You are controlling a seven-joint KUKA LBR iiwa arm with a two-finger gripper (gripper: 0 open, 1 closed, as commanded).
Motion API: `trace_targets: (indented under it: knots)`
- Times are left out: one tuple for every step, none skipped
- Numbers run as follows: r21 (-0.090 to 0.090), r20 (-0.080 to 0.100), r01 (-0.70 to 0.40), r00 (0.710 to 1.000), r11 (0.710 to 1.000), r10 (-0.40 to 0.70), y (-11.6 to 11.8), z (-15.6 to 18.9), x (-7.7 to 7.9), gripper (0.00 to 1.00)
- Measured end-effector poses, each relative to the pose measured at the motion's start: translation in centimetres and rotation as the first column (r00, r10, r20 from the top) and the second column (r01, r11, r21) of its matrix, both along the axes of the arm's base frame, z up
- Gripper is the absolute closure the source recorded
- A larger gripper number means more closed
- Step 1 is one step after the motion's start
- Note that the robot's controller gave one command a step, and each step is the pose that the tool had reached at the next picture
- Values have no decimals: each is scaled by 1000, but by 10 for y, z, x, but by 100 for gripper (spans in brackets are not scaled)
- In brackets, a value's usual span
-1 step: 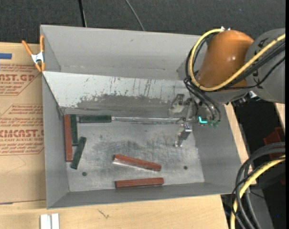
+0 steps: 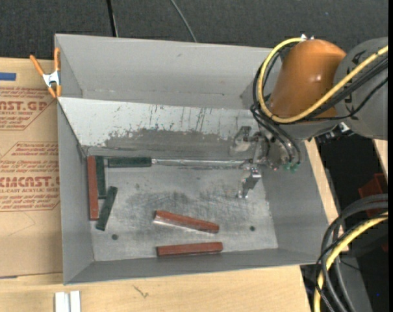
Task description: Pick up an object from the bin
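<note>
My gripper [image 2: 246, 162] hangs low at the right end of the bin floor, near the back wall. Its two metal fingers [image 2: 250, 182] stand apart, one toward the back and one toward the front. A thin silvery strip [image 2: 196, 164] runs along the floor from a dark green bar [image 2: 128, 163] at the left, and its right end lies between the fingers. I cannot tell whether the fingers touch it. A red-brown bar with a silvery end [image 2: 185, 221] lies on the floor to the front left of the gripper.
A second red-brown bar [image 2: 190, 248] lies along the front wall. A third red-brown bar [image 2: 92, 187] lies along the left wall, with a dark green stick [image 2: 106, 207] beside it. The arm with its orange cover and yellow cables stands over the bin's right rim.
</note>
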State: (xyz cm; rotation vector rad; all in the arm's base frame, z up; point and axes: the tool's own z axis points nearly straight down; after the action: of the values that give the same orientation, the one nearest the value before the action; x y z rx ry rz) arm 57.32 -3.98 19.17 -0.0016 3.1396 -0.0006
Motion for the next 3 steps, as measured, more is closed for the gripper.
trace_targets:
  knots:
    - [1,-2,-122,993,993,122,13,-108,-49,100]
    - [0,-2,-122,992,992,122,13,-108,-49,0]
    - [0,-2,-123,992,992,123,14,-108,-49,0]
